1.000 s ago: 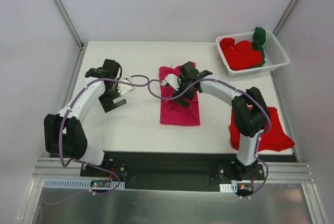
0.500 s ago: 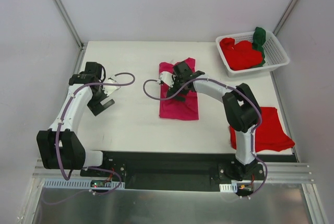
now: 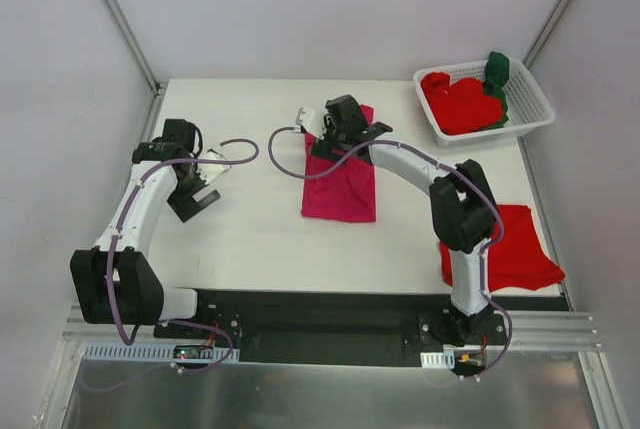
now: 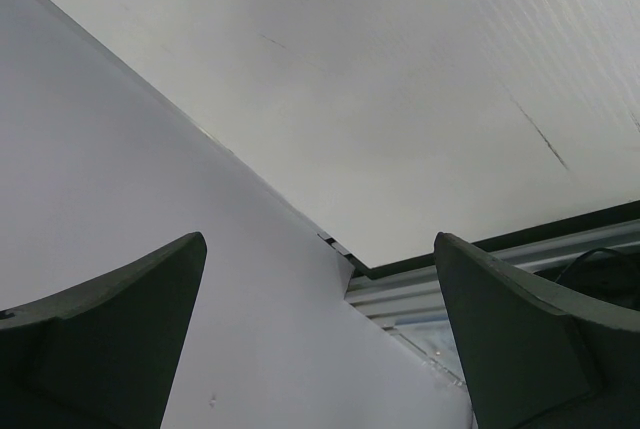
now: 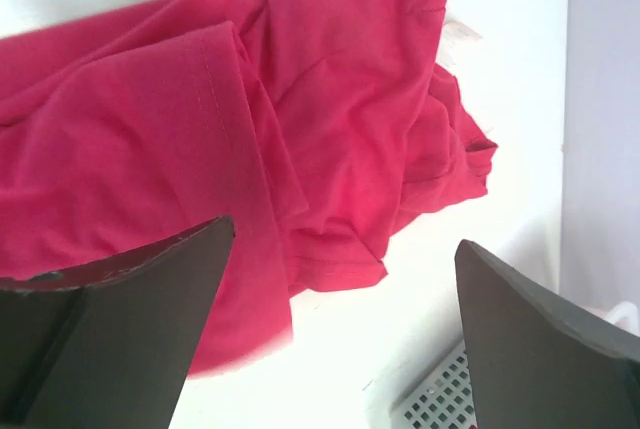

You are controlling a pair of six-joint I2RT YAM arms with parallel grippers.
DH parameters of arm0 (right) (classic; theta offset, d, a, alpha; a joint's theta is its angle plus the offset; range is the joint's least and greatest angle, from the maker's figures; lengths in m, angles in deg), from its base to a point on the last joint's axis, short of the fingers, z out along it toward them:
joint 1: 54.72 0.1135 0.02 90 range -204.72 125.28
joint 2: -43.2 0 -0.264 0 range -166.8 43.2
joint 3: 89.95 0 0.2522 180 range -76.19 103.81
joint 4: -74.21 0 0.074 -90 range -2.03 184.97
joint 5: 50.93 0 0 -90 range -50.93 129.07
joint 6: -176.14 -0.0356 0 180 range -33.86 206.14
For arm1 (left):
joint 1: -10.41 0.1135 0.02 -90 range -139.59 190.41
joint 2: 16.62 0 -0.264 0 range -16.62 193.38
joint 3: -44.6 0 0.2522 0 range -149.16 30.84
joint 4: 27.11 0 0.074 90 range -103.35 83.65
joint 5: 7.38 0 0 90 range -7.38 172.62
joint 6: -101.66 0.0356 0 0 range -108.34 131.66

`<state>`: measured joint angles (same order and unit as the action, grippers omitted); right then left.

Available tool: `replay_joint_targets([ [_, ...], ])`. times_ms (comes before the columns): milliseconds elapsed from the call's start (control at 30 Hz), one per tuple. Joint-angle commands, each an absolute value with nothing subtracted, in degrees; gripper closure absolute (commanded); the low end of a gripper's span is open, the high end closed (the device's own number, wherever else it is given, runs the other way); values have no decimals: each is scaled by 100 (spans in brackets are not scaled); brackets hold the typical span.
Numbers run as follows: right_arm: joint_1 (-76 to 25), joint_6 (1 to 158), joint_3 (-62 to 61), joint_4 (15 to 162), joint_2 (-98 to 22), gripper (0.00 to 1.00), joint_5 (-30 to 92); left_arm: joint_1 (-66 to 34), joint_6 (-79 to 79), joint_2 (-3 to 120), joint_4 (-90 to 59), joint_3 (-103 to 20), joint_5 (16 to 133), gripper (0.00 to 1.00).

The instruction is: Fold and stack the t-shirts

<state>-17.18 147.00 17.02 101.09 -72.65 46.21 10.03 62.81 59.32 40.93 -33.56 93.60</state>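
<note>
Well, basket (image 3: 541,102) holds red t-shirts (image 3: 460,105), green t-shirt (image 3: 497,71).

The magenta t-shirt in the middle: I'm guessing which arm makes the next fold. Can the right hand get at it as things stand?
Probably yes. The right hand hangs open over the magenta t-shirt, and the wrist view shows nothing between them.

The far end of the pink shirt (image 3: 340,189) is covered by the right arm (image 3: 405,159) from above, and the shirt is cut off by the right wrist view's left edge. The red shirt (image 3: 520,254) at the front is partly hidden by that arm. Only a corner of the basket (image 5: 435,407) is shown at the wrist.
</note>
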Motion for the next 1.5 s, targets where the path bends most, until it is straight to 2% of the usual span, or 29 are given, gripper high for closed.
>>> replay_joint_targets([
  [0,-1640,14986,1513,9510,-7263,4,5163,988,6175,5756,4211,-3385,9290,1],
  [167,-1570,15040,1530,9482,-7255,4,5463,997,6184,5659,4202,-3253,9308,1],
  [300,-1561,14419,2013,10588,-7123,4,5103,988,6193,5589,4193,-3174,9290,1],
  [733,-1508,13615,1074,12479,-6385,4,2714,988,6193,5650,4193,-3244,9220,1],
  [1000,-1552,13659,1328,13252,-6595,4,1325,988,6202,5712,4193,-3305,9229,1],
  [1267,-1587,13677,1838,13534,-6973,4,893,997,6202,5738,4202,-3341,9238,1],
  [1467,-1561,13756,1804,13694,-7149,4,1129,988,6193,5738,4193,-3323,9229,1],
])
